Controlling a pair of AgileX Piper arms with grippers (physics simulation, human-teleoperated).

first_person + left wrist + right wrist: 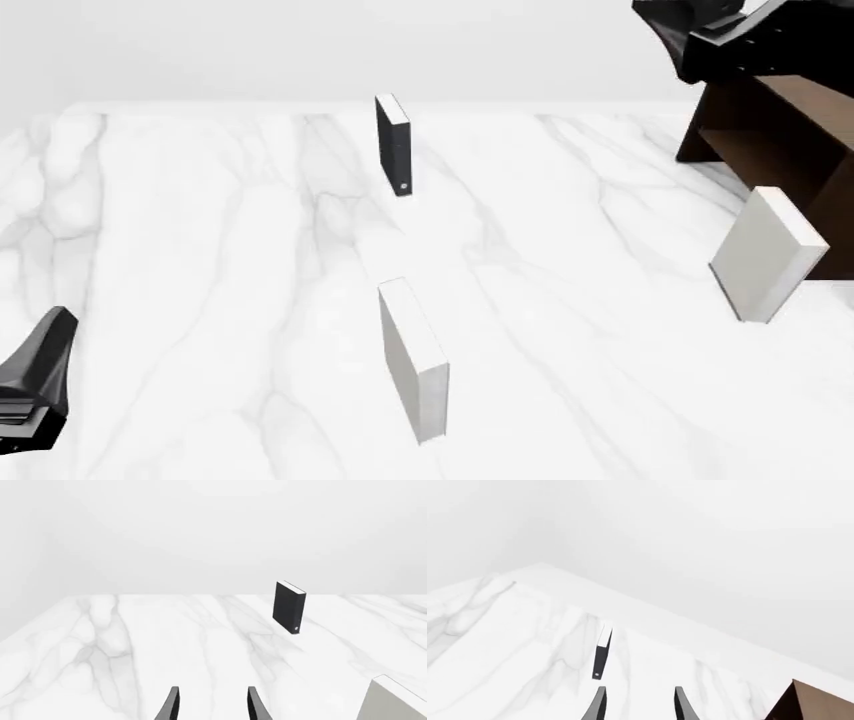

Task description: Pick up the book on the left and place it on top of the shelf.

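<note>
The left gripper (211, 705) has two thin, dark grey, pointed fingers (172, 706). The right gripper (638, 704) looks the same (smooth and shiny). Both arms are chunky black pieces with pale edges.

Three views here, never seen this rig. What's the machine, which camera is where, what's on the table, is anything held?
These are simulator renders of two robot arms at a white marble table. The front view looks forward and down from the arms' own side. The other two come from cameras just behind each arm's tool, looking along its fingers.

In the front view the left tool shows at the lower left, and the right arm is the dark shape at the upper right, above the dark brown shelf.

Three books stand upright on the table: the black book far back, a pale grey-white book nearer the camera, and another pale book, tilted, beside the shelf.

Nothing is held. In each wrist view the left tool and the right tool show two dark fingers apart, with nothing between them. The black book stands well ahead of the left tool.
</note>
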